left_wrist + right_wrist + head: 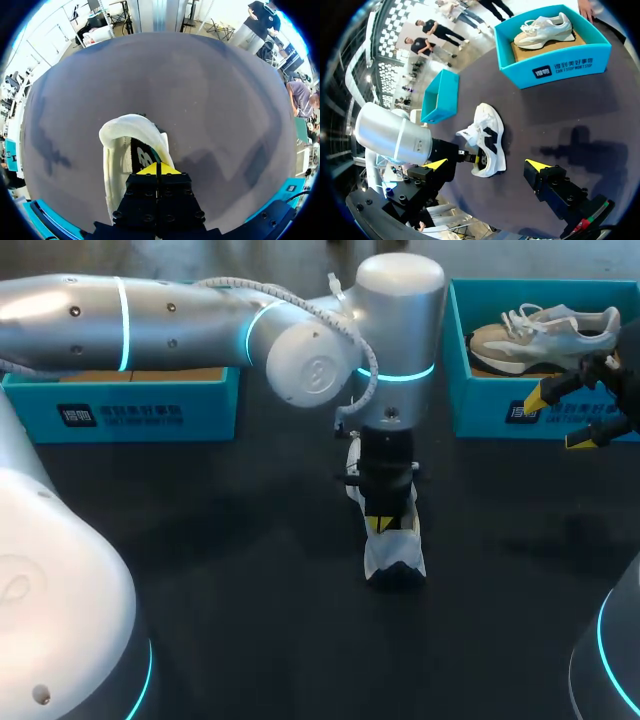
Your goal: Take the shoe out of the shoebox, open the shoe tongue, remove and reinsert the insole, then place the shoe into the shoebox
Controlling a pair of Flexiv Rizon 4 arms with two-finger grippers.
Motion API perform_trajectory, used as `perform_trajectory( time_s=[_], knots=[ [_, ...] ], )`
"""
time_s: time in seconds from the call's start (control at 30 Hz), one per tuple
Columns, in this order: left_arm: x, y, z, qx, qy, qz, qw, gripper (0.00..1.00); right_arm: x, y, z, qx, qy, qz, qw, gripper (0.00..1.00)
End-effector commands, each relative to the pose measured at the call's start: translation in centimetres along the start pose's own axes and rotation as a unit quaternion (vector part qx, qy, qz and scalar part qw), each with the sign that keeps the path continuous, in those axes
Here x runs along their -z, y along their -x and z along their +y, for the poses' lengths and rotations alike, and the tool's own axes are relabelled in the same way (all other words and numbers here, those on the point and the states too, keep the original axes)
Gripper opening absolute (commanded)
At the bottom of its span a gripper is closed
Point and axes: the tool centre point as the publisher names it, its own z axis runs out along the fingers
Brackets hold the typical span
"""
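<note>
A white shoe [395, 545] with dark side marks lies tilted on the dark table [230, 540] near the middle. My left arm comes in over it, and my left gripper [380, 524] points down with its yellow tips pressed together at the shoe's opening. In the left wrist view the left gripper [156, 169] is shut against a white, dark-labelled part of the shoe [131, 129]; which part is pinched is unclear. My right gripper [560, 420] hangs open in front of the right teal shoebox [490, 405]. From the right wrist, the right gripper [487, 164] looks down at the shoe [487, 137].
The right shoebox [555, 70] holds a second, beige and white shoe [545, 332]. Another teal box [130, 408] stands at the back left, partly under my left arm. Bare table lies left and right of the shoe.
</note>
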Motion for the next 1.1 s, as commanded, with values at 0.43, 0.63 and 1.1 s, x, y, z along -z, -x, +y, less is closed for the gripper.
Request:
perform_trajectory(
  time_s=[0.43,0.63,1.1],
  knots=[
    [-4.2,0.5,0.2,0.025,0.025,-0.044,0.998,0.0,0.0,-0.1,0.0,-0.001,0.0,-0.002,1.0,1.0],
    [-4.1,1.3,0.0,0.04,0.042,-0.078,0.995,0.0,0.0,-0.1,0.0,-0.001,0.0,-0.002,1.0,1.0],
    [1.0,1.5,-0.3,0.022,0.041,-0.078,0.996,0.0,0.0,-0.1,0.0,-0.001,0.0,-0.002,1.0,1.0]
  ],
)
